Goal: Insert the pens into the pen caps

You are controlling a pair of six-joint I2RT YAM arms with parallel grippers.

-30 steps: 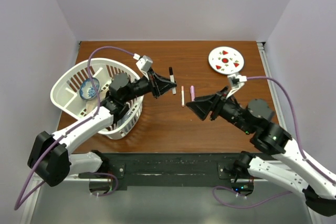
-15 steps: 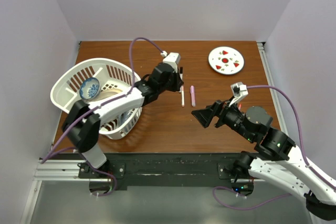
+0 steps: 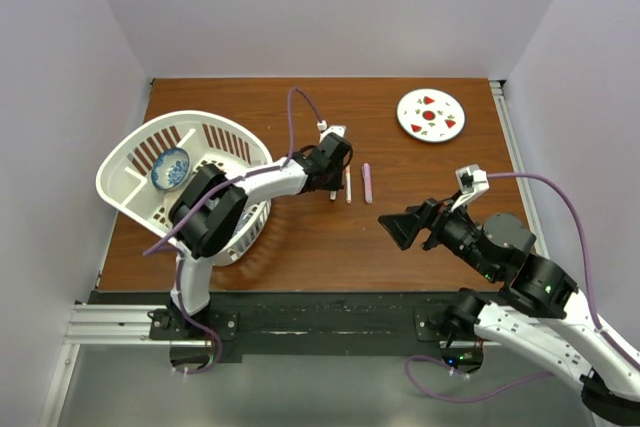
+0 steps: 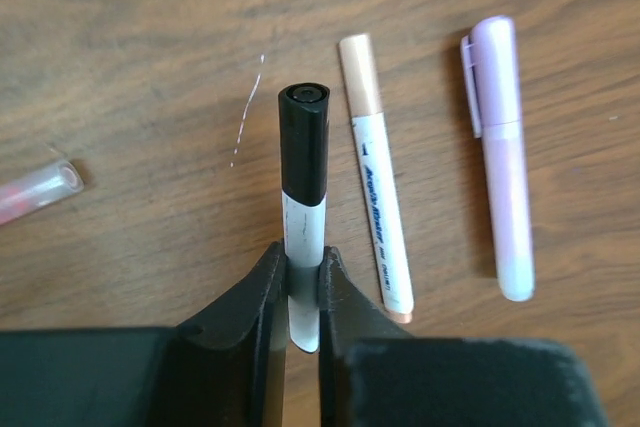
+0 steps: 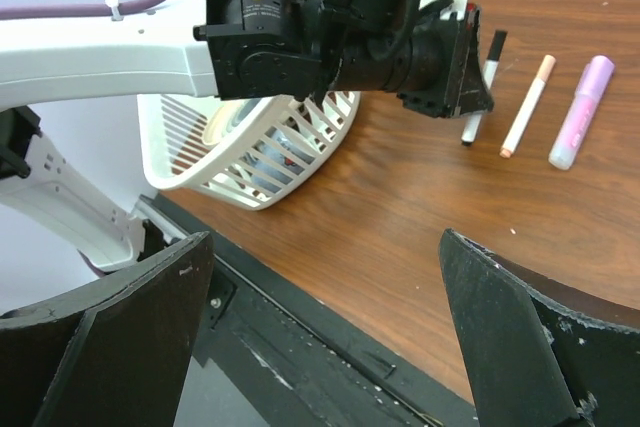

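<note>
Black cap on, a white pen (image 4: 303, 197) sits pinched by its tail in the left gripper (image 4: 300, 259), mid-bench towards the far edge, likely to be laid beside the peach pen (image 4: 378, 197) and lilac pen (image 4: 500, 157). Near the front edge, the right gripper (image 5: 322, 247) gapes, holding nothing.

We see a brown wood counter (image 4: 130, 47) with fine grain lines. The black-capped pen (image 4: 303, 202) looks like smooth plastic, its cap a bit shiny. The left fingers (image 4: 258, 297) are dull black plastic. The basket (image 3: 125, 175) is white plastic.
</note>
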